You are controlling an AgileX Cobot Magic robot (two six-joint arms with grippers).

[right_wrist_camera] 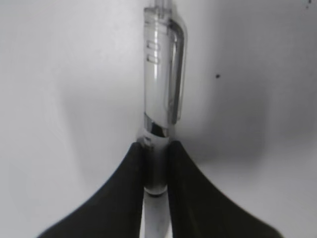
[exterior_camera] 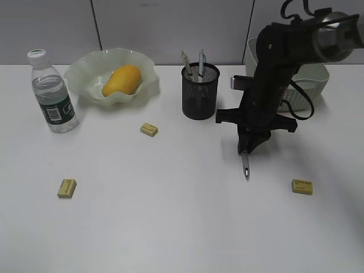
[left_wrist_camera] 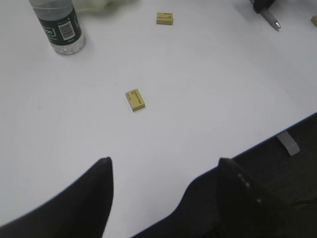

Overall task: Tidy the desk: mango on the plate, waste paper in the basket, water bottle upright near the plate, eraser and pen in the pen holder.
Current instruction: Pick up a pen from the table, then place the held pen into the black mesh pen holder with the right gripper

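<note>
My right gripper [exterior_camera: 248,149] is shut on a clear pen [right_wrist_camera: 163,74], whose tip [exterior_camera: 245,169] hangs down over the white desk [exterior_camera: 170,216], right of the black mesh pen holder [exterior_camera: 200,91]. The holder has two pens in it. The mango [exterior_camera: 121,80] lies in the ruffled green plate [exterior_camera: 85,74]. The water bottle [exterior_camera: 52,92] stands upright left of the plate. Three yellow erasers lie on the desk: one at the left [exterior_camera: 66,188], one in the middle [exterior_camera: 149,129], one at the right [exterior_camera: 302,186]. My left gripper [left_wrist_camera: 163,163] is open and empty, above the desk's front edge. The waste paper is not visible.
The pale green basket [exterior_camera: 310,79] stands at the back right, partly behind the right arm. In the left wrist view the bottle [left_wrist_camera: 58,25] and three erasers [left_wrist_camera: 135,99] [left_wrist_camera: 165,18] show, and the desk edge runs at the lower right.
</note>
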